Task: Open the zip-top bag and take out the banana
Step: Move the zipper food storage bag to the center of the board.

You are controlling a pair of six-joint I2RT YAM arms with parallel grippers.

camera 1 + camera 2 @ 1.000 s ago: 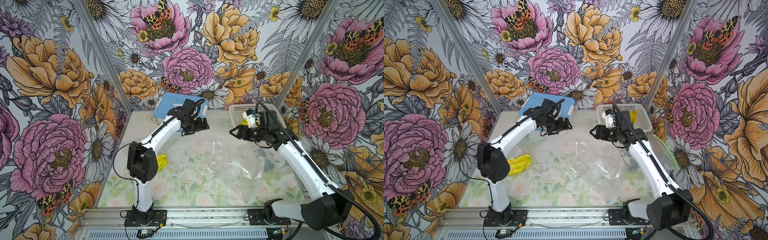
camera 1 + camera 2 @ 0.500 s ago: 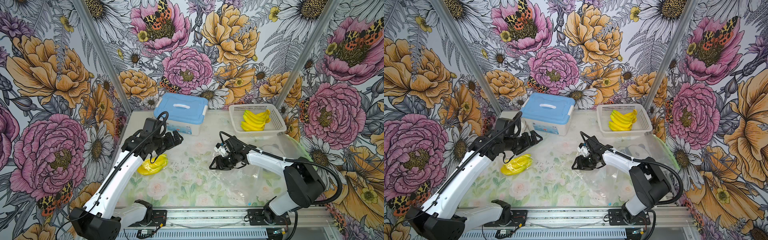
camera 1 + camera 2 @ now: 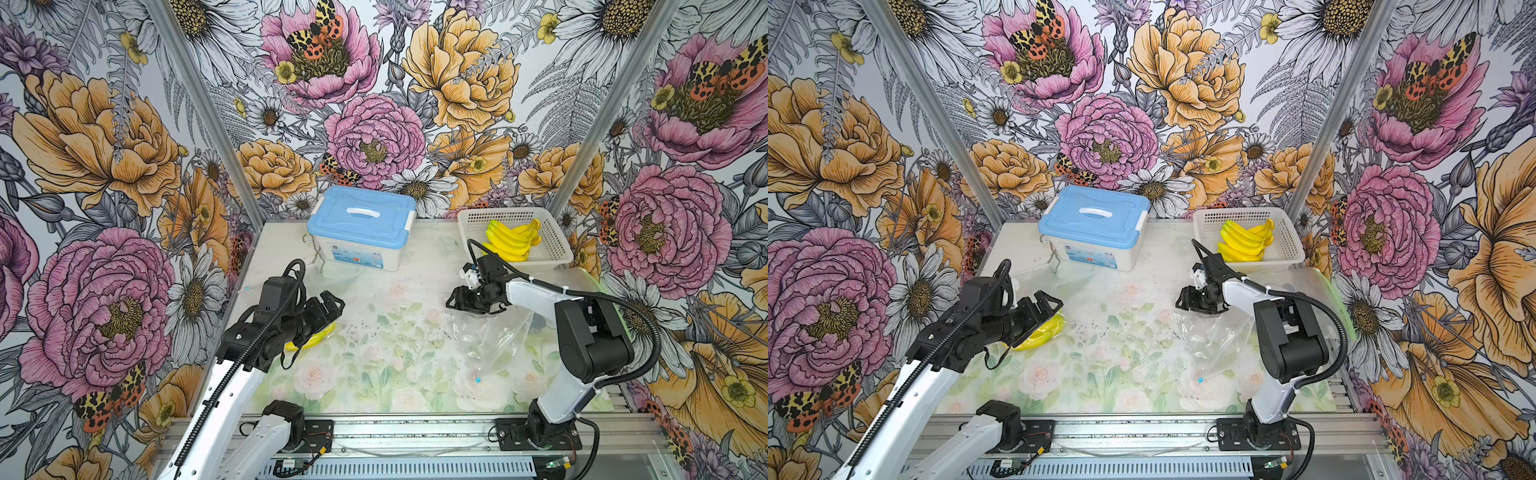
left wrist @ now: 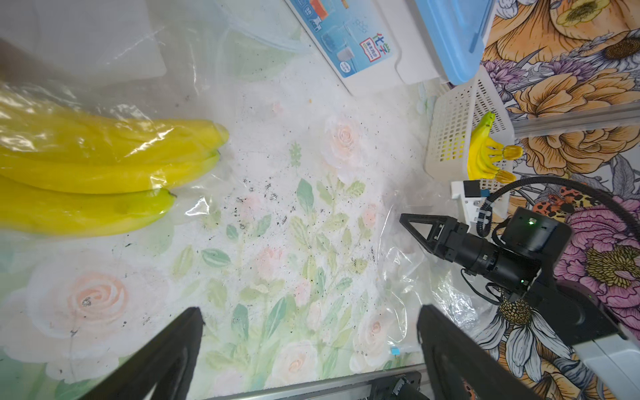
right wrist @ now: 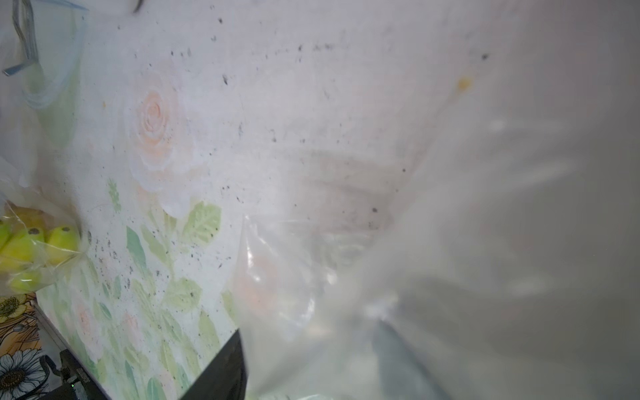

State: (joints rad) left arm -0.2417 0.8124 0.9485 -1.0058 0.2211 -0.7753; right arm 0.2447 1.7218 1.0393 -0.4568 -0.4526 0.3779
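Boxed in left, far and right by walls (image 3: 374, 124) papered with oversized pink, orange and white blooms, spotted moths among them. Framed at the far corners by slanted aluminium posts (image 3: 212, 124). Floored by a tabletop (image 3: 374, 374) printed with pale roses and leaves, flecked with dark specks. Edged on the near side by a grey metal rail (image 3: 415, 428). Lit brightly and evenly.

Blue-lidded storage box (image 3: 360, 226) at back, white basket (image 3: 550, 243) beside it holding banana bunch (image 3: 509, 245)

Yellow banana bunch (image 4: 104, 166) inside clear zip-top bag (image 4: 194, 209), flat, left side.
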